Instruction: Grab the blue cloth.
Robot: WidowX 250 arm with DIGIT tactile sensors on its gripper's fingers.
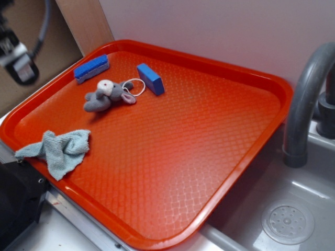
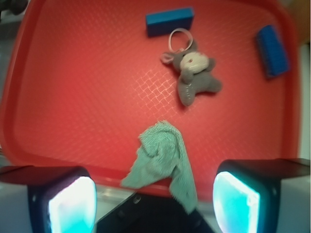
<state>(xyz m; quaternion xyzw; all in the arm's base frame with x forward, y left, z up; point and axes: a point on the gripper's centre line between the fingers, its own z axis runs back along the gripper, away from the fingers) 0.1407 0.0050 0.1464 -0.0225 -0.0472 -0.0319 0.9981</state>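
Red tray (image 1: 220, 172) sat on the counter (image 1: 68, 230) beside a grey sink (image 1: 293, 209) with a curved grey faucet (image 1: 303, 104).

Blue cloth (image 1: 57, 149) lay crumpled at the tray's near-left edge in the exterior view, one end draped over the rim and hanging off it. The rest rested flat on the tray floor. In the wrist view the blue cloth (image 2: 163, 162) was low and centre in the frame, its lower end crossing the tray rim (image 2: 63, 162).

End effector (image 2: 155, 201): fingers (image 2: 68, 204) were spread wide, one pad at each bottom corner of the wrist view, nothing between them. It was up off the tray, not touching the cloth. In the exterior view only a blurred part of the arm (image 1: 18, 60) showed at upper left, outside the tray; a blurred finger of the end effector could be made out there.

Other items, all toward the tray's far-left corner in the exterior view:
- grey plush mouse (image 1: 107, 95) lying flat, with a thin loop cord at its head end
- blue sponge block (image 1: 91, 68) close to the far-left rim
- second blue sponge block (image 1: 151, 78) just beside the mouse's cord, standing on edge

Mouse and both blocks were well apart from the cloth. Right half of the tray held nothing.
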